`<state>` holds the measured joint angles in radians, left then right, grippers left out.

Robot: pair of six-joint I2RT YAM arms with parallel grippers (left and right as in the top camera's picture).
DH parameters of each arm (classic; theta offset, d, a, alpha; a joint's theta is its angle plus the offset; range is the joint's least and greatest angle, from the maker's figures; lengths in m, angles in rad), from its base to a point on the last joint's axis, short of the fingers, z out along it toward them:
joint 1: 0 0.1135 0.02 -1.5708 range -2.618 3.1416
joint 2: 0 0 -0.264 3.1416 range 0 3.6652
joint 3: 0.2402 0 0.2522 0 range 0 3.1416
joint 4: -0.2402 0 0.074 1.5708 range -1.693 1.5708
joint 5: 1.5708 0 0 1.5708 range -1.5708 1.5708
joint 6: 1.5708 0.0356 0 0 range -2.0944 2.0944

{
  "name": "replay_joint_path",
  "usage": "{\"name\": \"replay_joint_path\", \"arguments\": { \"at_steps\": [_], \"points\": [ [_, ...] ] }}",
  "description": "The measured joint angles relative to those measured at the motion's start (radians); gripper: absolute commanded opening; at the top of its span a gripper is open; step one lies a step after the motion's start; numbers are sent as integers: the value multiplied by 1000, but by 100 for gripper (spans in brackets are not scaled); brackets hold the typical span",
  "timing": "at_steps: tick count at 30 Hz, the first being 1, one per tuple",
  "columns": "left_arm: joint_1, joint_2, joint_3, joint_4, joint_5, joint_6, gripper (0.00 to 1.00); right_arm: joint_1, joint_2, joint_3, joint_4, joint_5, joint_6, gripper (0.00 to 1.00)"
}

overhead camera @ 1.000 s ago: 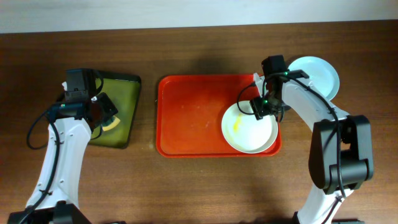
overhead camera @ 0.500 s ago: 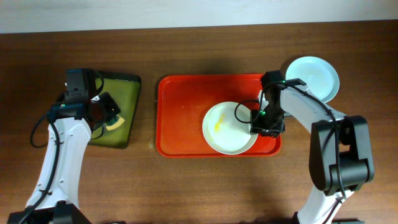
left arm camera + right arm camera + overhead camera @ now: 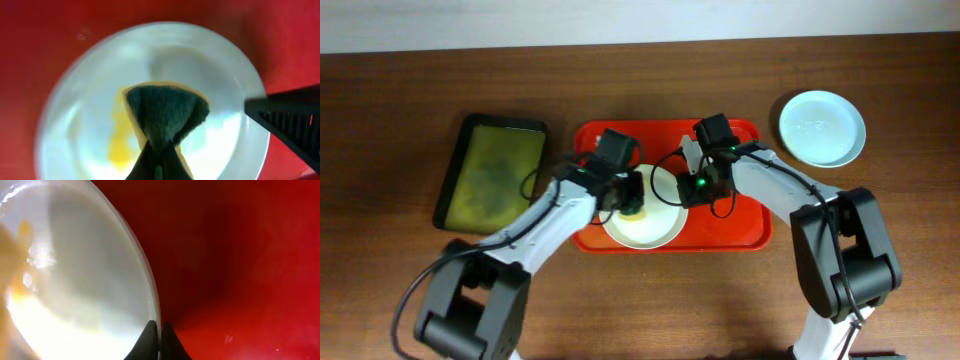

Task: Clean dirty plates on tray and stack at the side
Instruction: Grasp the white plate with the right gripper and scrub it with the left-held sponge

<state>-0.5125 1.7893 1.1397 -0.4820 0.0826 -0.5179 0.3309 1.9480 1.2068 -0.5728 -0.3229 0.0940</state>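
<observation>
A pale plate (image 3: 655, 222) with a yellow smear (image 3: 119, 145) lies on the red tray (image 3: 740, 225), left of its middle. My left gripper (image 3: 628, 200) is over the plate, shut on a green and yellow sponge (image 3: 167, 111) that rests on the plate's inside. At the plate's right rim my right gripper (image 3: 692, 187) is shut, its fingers pinching the rim (image 3: 159, 330). In the right wrist view the plate (image 3: 75, 280) fills the left side and the tray (image 3: 240, 255) the right. A second, clean plate (image 3: 822, 127) sits on the table right of the tray.
A dark green tray (image 3: 492, 172) lies on the wooden table to the left of the red tray. Both arms reach in over the red tray from the front, and the right arm's black finger (image 3: 290, 115) shows in the left wrist view.
My right gripper pulled the plate leftward across the tray and shut on its rim. The left arm came from the dark green tray to the plate, carrying the sponge.
</observation>
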Motion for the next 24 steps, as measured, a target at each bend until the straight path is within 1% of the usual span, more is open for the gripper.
{"name": "replay_joint_path", "arguments": {
  "at_steps": [2, 6, 7, 9, 10, 13, 16, 18, 19, 20, 21, 23, 24],
  "points": [
    [-27, 37, 0, 10, 0, -44, 0, 0, 0, 0, 3, 0, 16, 4],
    [-64, 95, -1, 127, -4, -111, 0, 0, 0, 0, 6, 8, 30, 4],
    [-70, 102, -1, 134, -17, -116, 0, 0, 0, 0, 6, 8, 30, 4],
    [-77, 106, 5, 79, -114, -123, 0, 0, 0, -3, 10, 4, 32, 4],
    [-80, 106, 11, 17, -207, -127, 0, 1, 0, -6, 14, 3, 33, 4],
    [-78, 108, 15, -106, -473, -131, 0, 1, 1, -7, 17, 3, 33, 4],
    [-75, 114, 47, -183, -563, -130, 0, 12, 13, -6, 28, -26, 37, 4],
    [-62, 114, 99, -213, -537, -130, 0, 12, 16, -5, 28, -31, 38, 4],
    [-53, 111, 124, -182, -471, -131, 0, 12, 17, -4, 28, -31, 37, 4],
    [-44, 109, 140, -102, -349, -131, 0, 12, 17, -3, 27, -31, 38, 4],
    [-43, 109, 145, -60, -264, -131, 0, 12, 17, -3, 27, -31, 38, 4],
    [-47, 113, 148, -31, -156, -131, 0, 12, 18, -3, 27, -31, 37, 4],
    [-46, 124, 148, -28, -142, -131, 0, 12, 18, -3, 27, -31, 37, 4]
  ]
}}
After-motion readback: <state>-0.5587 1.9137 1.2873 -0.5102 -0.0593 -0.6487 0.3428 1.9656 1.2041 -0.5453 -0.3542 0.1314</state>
